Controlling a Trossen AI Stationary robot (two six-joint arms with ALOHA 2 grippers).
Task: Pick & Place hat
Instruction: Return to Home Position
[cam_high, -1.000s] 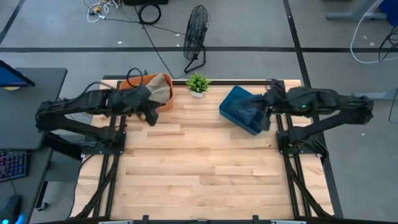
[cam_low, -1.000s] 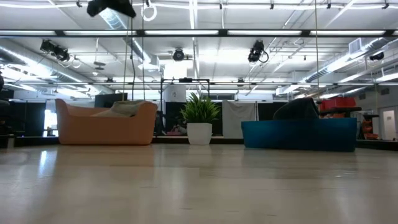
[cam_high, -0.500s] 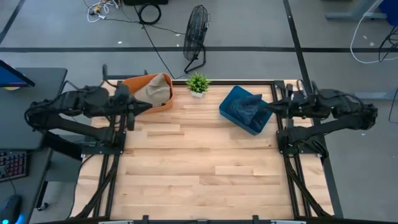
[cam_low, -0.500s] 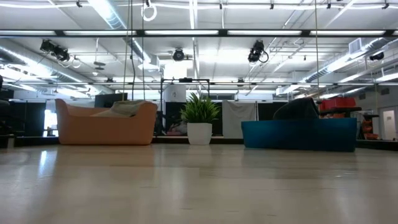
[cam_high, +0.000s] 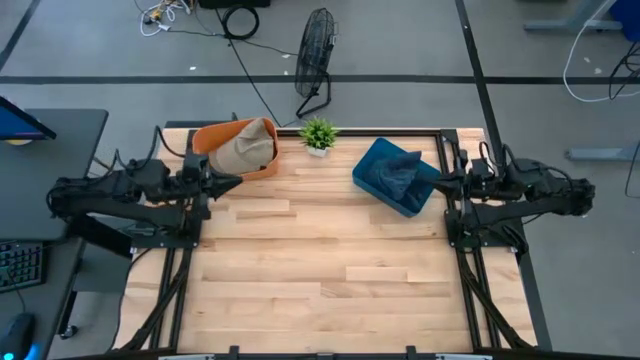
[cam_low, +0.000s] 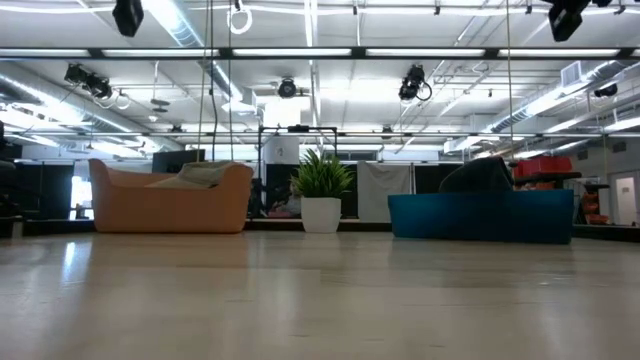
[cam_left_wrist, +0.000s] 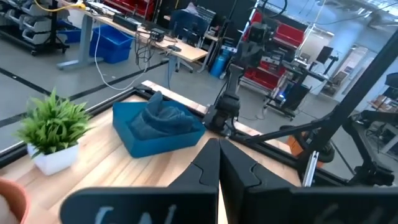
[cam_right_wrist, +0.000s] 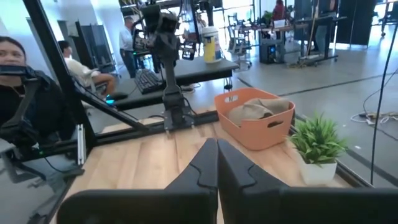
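— While folded at either side of the table (cam_high: 320, 270), hardly poised for picking; note the left gripper (cam_high: 228, 181) at the left edge, the right gripper (cam_high: 437, 182) at the right; both pinched closed, holding nothing.
— Reads as homing; calls only for settling both arms to rest, clear of the bins.
— And the brown caps (cam_high: 245, 148)?
— Heaped in the orange bin (cam_high: 205, 138), far left; soft tan cloth, slumped and domed; smooth rounded plastic walls; dark fabric (cam_high: 400, 170) bunched in the blue bin (cam_high: 368, 165).
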